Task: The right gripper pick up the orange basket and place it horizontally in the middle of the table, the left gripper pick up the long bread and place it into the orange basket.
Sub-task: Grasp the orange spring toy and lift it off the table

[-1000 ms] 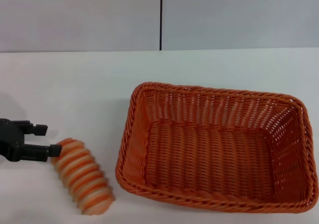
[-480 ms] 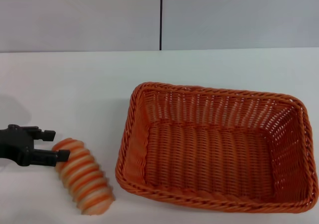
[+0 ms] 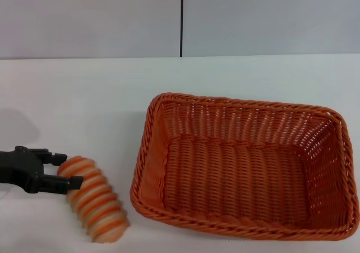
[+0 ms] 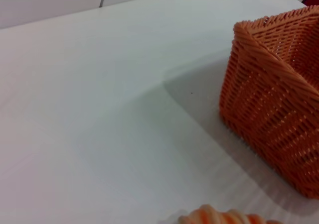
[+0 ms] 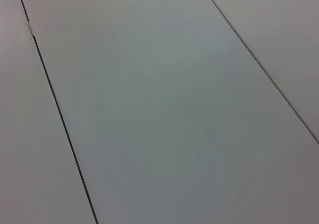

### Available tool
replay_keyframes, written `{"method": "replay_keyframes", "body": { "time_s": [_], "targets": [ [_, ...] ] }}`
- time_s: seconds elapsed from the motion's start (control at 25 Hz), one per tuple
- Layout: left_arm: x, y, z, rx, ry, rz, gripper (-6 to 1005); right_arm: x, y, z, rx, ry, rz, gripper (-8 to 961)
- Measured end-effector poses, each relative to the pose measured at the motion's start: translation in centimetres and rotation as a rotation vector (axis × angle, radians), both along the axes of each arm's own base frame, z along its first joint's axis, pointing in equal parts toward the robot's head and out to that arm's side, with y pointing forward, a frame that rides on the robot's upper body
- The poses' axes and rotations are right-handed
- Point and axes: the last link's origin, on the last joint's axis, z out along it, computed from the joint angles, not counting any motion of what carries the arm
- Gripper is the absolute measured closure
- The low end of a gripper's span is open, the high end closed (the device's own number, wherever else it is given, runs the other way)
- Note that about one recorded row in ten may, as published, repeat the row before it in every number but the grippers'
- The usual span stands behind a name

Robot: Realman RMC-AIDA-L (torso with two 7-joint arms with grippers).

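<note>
Reaching in from the table's left edge, the left tool (image 3: 63, 171) is straddling the upper end of the long bread (image 3: 94, 207), one black finger beside the loaf's far end and the other lying over its top. The fingers are spread about as wide as the loaf, so the tool is looking released rather than clenched, closing around the end and not yet gripping it, though contact is hard to judge from the head view. The loaf is lying slantwise near the table's front-left corner, just beside the orange basket (image 3: 242, 168), so taking it by the exposed end is probably the easier approach, since its other end is pointing toward the front edge.

The basket is sitting lengthwise across the middle of the table (image 3: 84, 95), open side up and empty, which suits a short carry over its braided left rim.

The left wrist view is adding what the head view is lacking: the basket's outer woven wall (image 4: 274, 104) seen from low down, plus a sliver of the striped loaf (image 4: 224, 218) at the frame's edge, but no fingers. The right wrist view is showing only plain grey panels with dark seams; the right tool is appearing nowhere.
</note>
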Motion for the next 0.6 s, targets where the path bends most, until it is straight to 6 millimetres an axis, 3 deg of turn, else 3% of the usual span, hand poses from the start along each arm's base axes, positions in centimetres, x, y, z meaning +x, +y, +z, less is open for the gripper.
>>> {"method": "replay_keyframes", "body": {
  "time_s": [0.52,0.6],
  "targets": [
    [-0.27,0.01,0.16,0.020,0.005,0.002,251,0.06,-0.20,0.07,0.019,0.010,-0.002,530],
    [-0.32,0.02,0.18,0.022,0.007,0.003,337,0.06,-0.21,0.08,0.019,0.013,-0.001,530]
  ]
}}
